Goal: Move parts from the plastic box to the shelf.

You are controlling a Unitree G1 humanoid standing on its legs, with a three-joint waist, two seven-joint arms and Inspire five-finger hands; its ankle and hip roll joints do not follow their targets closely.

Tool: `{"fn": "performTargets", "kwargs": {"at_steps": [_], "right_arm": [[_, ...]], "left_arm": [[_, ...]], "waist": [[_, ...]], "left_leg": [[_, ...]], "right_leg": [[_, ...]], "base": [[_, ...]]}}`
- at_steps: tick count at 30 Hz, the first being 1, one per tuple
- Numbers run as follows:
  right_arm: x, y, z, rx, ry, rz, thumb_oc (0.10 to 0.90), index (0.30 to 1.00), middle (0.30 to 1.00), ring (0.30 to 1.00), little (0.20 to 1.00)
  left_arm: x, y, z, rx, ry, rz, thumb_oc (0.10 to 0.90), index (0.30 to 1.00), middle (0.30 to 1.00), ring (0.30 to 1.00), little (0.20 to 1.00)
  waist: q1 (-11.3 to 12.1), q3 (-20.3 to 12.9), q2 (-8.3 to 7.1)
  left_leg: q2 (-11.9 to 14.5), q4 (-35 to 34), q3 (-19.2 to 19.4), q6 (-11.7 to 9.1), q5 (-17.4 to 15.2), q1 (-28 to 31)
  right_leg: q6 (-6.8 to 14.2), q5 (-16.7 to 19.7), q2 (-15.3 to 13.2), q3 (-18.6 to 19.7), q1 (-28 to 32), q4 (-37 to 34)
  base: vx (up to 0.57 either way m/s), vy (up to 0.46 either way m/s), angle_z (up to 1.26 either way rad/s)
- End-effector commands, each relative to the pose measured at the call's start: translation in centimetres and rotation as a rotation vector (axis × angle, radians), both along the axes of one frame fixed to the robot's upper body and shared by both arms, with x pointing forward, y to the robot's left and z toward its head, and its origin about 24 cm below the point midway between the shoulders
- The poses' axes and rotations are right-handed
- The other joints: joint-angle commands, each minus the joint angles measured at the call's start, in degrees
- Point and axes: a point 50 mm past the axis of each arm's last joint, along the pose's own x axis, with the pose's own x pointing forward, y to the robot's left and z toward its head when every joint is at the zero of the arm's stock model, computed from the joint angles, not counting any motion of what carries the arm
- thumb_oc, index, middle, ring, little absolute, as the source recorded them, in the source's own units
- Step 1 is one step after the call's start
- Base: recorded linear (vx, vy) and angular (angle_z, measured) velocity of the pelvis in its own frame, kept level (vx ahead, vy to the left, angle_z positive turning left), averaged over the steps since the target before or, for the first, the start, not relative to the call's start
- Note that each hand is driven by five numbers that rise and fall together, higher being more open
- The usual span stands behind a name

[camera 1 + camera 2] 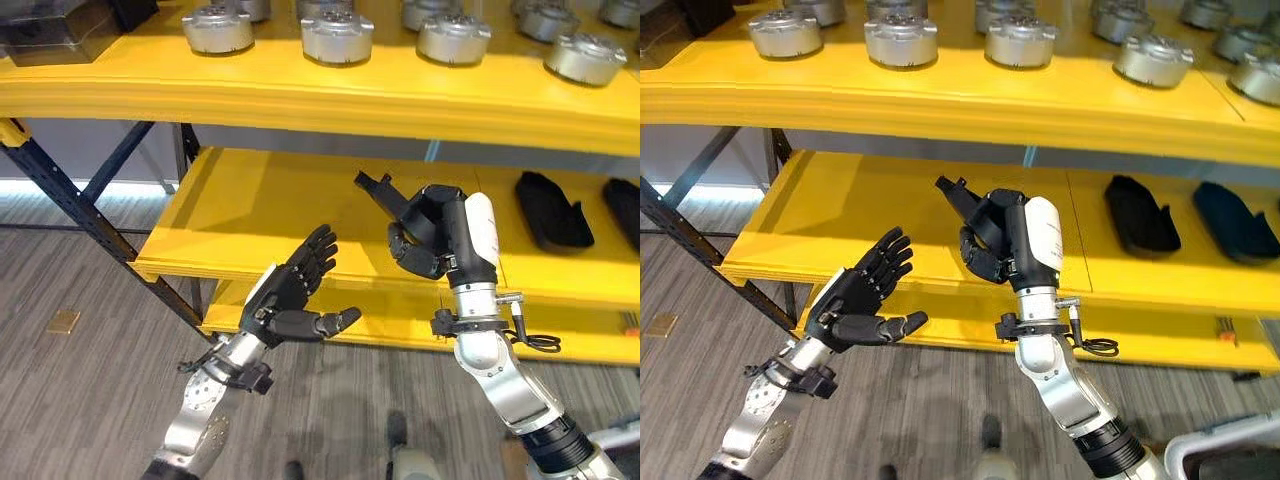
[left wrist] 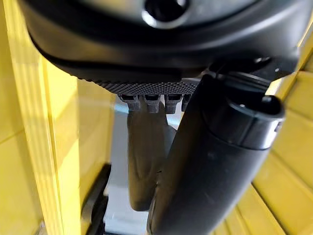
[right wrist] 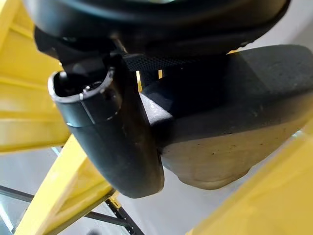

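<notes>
The black moulded part (image 1: 385,193), matt and faintly grainy with a rounded body and a notched tip, sits in the right hand (image 1: 430,235), whose fingers curl round it just above the middle shelf (image 1: 250,215) of glossy yellow board. Two similar black parts (image 1: 552,212) already lie there, so the placing seems part done. The left hand (image 1: 290,292) hangs open and empty before the shelf edge; ribbed silver metal housings (image 1: 337,38) line the top shelf.

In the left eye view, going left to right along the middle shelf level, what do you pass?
Left hand, open → black part held in the right hand → black part lying on the shelf → another black part at the edge.
</notes>
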Motion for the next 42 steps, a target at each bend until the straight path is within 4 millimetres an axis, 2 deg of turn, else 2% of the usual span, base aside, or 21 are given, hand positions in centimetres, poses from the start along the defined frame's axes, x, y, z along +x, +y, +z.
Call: {"fn": "performTargets", "kwargs": {"at_steps": [1, 4, 11, 13, 18, 21, 23, 24, 26, 27, 29, 30, 32, 37, 42], "right_arm": [[0.2, 0.2, 8.9, 0.047, -0.414, 0.027, 0.4, 0.3, 0.3, 0.3, 0.3], [0.7, 0.6, 9.8, 0.035, -0.418, 0.033, 0.4, 0.3, 0.3, 0.3, 0.3], [1.1, 1.2, 9.9, 0.054, -0.412, 0.039, 0.4, 0.3, 0.3, 0.3, 0.3], [1.5, 1.6, 9.3, 0.025, -0.382, 0.008, 0.4, 0.3, 0.3, 0.3, 0.3], [1.8, 1.7, 9.2, 0.02, -0.381, 0.03, 0.4, 0.3, 0.3, 0.3, 0.3], [1.8, 1.5, 9.2, 0.024, -0.361, 0.039, 0.4, 0.3, 0.3, 0.3, 0.3], [1.6, 1.2, 9.1, 0.014, -0.359, 0.025, 0.4, 0.3, 0.3, 0.3, 0.3], [1.6, 1.0, 9.0, 0.006, -0.362, 0.009, 0.4, 0.3, 0.3, 0.3, 0.3], [1.7, 1.2, 8.9, 0.0, -0.366, 0.01, 0.4, 0.3, 0.3, 0.3, 0.3], [1.8, 1.5, 8.9, -0.002, -0.368, 0.011, 0.4, 0.3, 0.3, 0.3, 0.3], [2.0, 2.0, 9.1, -0.003, -0.37, -0.022, 0.4, 0.3, 0.3, 0.3, 0.3], [2.4, 1.8, 8.6, 0.003, -0.349, -0.039, 0.4, 0.3, 0.3, 0.3, 0.3], [2.5, 1.2, 8.2, -0.006, -0.34, -0.061, 0.4, 0.3, 0.3, 0.3, 0.3], [2.3, 0.5, 7.1, 0.014, -0.307, -0.092, 0.4, 0.3, 0.3, 0.3, 0.3], [2.1, 0.2, 6.8, 0.022, -0.311, -0.131, 0.4, 0.3, 0.3, 0.3, 0.3]], "left_arm": [[0.8, -1.7, 4.9, -0.091, -0.256, -0.087, 0.9, 1.0, 1.0, 1.0, 1.0], [0.7, -2.0, 4.8, -0.101, -0.243, -0.106, 0.9, 1.0, 1.0, 1.0, 1.0], [0.6, -2.1, 4.4, -0.078, -0.215, -0.139, 0.9, 1.0, 1.0, 1.0, 1.0], [1.0, -2.2, 5.0, -0.092, -0.222, -0.153, 0.9, 1.0, 1.0, 1.0, 1.0], [1.0, -2.4, 5.0, -0.089, -0.208, -0.173, 0.9, 1.0, 1.0, 1.0, 1.0], [0.9, -2.5, 4.8, -0.082, -0.191, -0.188, 0.9, 1.0, 1.0, 1.0, 1.0], [0.9, -2.6, 4.7, -0.103, -0.181, -0.191, 0.9, 1.0, 1.0, 1.0, 1.0], [1.0, -2.7, 4.6, -0.111, -0.18, -0.2, 0.9, 1.0, 1.0, 1.0, 1.0], [0.9, -2.6, 4.5, -0.115, -0.181, -0.182, 0.9, 1.0, 1.0, 1.0, 1.0], [0.8, -2.5, 4.5, -0.116, -0.18, -0.172, 0.9, 1.0, 1.0, 1.0, 1.0], [0.7, -2.5, 4.6, -0.096, -0.195, -0.17, 0.9, 1.0, 1.0, 1.0, 1.0], [0.7, -2.3, 4.5, -0.09, -0.194, -0.157, 0.9, 1.0, 1.0, 1.0, 1.0], [0.9, -1.8, 4.3, -0.096, -0.19, -0.149, 0.9, 1.0, 1.0, 1.0, 1.0], [0.7, -1.3, 4.1, -0.071, -0.181, -0.164, 0.9, 1.0, 1.0, 1.0, 1.0], [0.4, -1.2, 3.8, -0.066, -0.17, -0.175, 0.9, 1.0, 1.0, 1.0, 1.0]], "waist": [[-0.6, -5.1, -0.3], [0.2, -5.4, 0.1], [1.1, -5.6, 0.41], [0.4, -4.9, 1.9], [0.3, -4.5, 2.7], [-0.2, -4.4, 3.13], [-0.6, -4.0, 3.59], [-0.6, -3.7, 3.83], [0.0, -3.1, 4.39], [0.5, -2.8, 4.77], [1.4, -1.9, 4.86], [1.7, -1.9, 4.74], [1.2, -2.7, 4.67], [1.3, -3.9, 3.75], [1.5, -4.4, 2.84]], "left_leg": [[3.3, -0.4, 3.9, -0.5, 0.0, 0.1], [4.1, -0.4, 4.6, -1.2, 1.0, -0.6], [4.1, -0.4, 4.9, -1.1, 0.9, -0.3], [4.6, -0.3, 2.8, -1.1, 1.9, -0.6], [6.1, 0.9, 2.4, -1.9, 4.2, -1.2], [6.3, 2.6, 3.5, -1.7, 4.5, -1.8], [6.5, 7.2, 5.1, -2.3, 6.3, -3.8], [6.0, 10.5, 4.5, -2.5, 7.0, -6.1], [3.5, 8.9, 1.4, -1.7, 6.3, -8.2], [2.7, 5.5, 0.2, -1.6, 6.5, -8.8], [2.9, 0.3, -0.8, -1.8, 9.5, -11.4], [2.8, 0.1, -1.2, -1.6, 8.9, -11.5], [2.2, -0.3, 0.9, -1.2, 7.8, -10.4], [-0.1, -0.4, 2.3, 0.4, 3.5, -5.8], [-0.9, -0.4, 3.3, 1.3, 1.9, -4.3]], "right_leg": [[2.2, -6.5, -2.1, -1.8, 4.1, 0.0], [1.9, -7.4, -2.2, -3.0, 5.3, 0.0], [1.7, -8.0, -2.3, -3.4, 6.9, 0.0], [0.1, -11.2, -1.4, -1.8, 6.7, 4.2], [-1.3, -12.9, -0.6, -1.7, 6.8, 6.0], [-2.0, -14.0, -0.3, -1.8, 6.4, 7.4], [-3.0, -14.3, -0.1, -2.7, 6.3, 7.7], [-3.5, -14.1, 0.2, -2.9, 6.4, 7.3], [-3.0, -13.4, 0.4, -1.3, 6.0, 6.8], [-2.6, -13.2, 0.4, -0.4, 6.1, 6.4], [-1.7, -12.9, -0.5, -0.2, 7.8, 4.8], [-1.6, -13.1, -0.9, -0.5, 8.6, 4.6], [-0.9, -12.8, -1.6, -1.6, 9.2, 3.6], [0.7, -11.1, -2.5, -2.6, 9.4, 2.0], [1.7, -9.8, -2.8, -2.6, 9.3, 0.9]], "base": [[0.02, -0.12, -0.05], [0.02, -0.076, -0.09], [0.04, -0.144, 0.05], [-0.03, -0.367, 0.24], [-0.02, -0.122, 0.04], [0.0, -0.085, 0.01], [-0.05, -0.049, 0.11], [-0.05, -0.032, 0.33], [0.01, 0.071, 0.49], [0.06, 0.167, 0.29], [0.15, 0.288, 0.06], [0.21, 0.321, -0.14], [0.2, 0.241, -0.44], [0.18, 0.127, -0.28], [0.1, 0.018, 0.09]]}}
